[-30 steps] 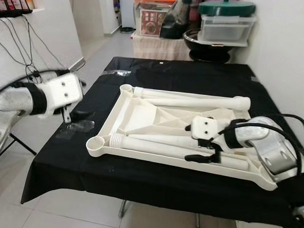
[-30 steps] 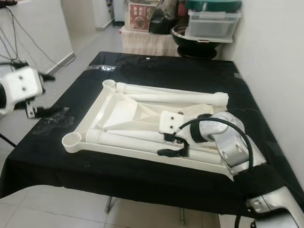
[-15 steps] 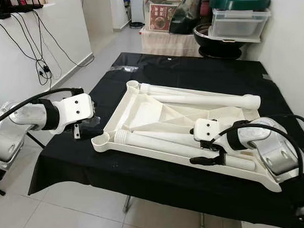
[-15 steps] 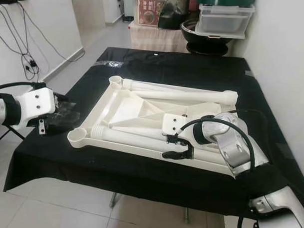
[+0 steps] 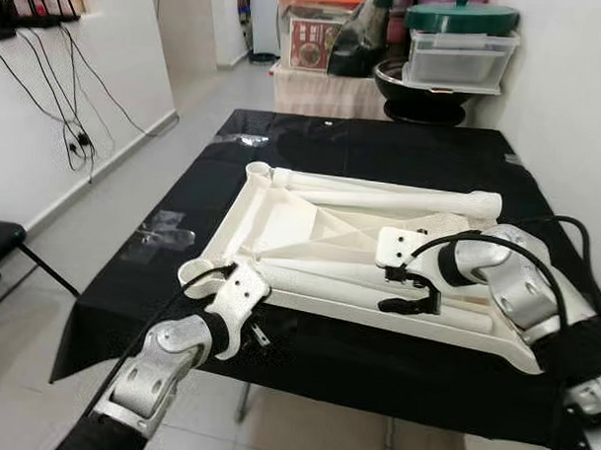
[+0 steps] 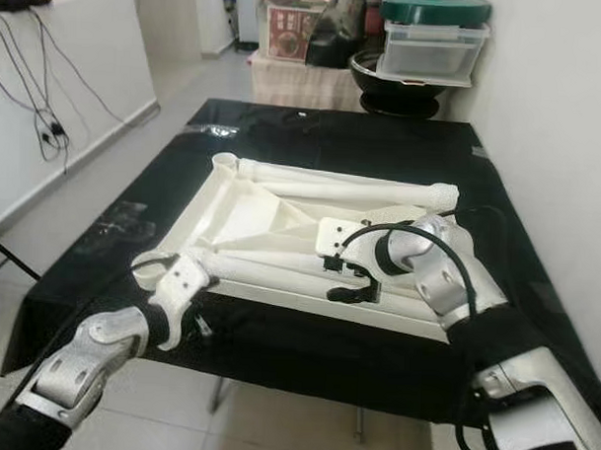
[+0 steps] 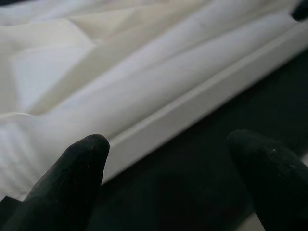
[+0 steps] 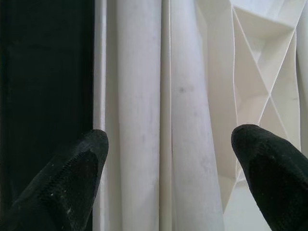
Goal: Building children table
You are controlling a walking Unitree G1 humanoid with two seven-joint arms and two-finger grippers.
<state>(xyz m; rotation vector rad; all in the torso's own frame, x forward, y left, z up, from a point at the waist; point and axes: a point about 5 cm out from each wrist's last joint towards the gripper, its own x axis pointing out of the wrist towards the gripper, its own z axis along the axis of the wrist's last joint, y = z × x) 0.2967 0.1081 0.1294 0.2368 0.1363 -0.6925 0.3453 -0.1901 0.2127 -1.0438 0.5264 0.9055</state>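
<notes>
white plastic tabletop [image 5: 310,225] upside down; loose tubular legs [image 5: 380,200] inside

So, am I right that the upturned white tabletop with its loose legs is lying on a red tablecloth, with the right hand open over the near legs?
Not quite: the tablecloth is black, as the left eye view shows. The rest holds: the upturned white tabletop lies on it, and the right hand is open over the near legs.

White walls [image 5: 571,116], your pale grey tiled floor [image 5: 104,208], black-clothed table [image 5: 362,148], stacked clear plastic bins [image 5: 454,58] behind.
</notes>
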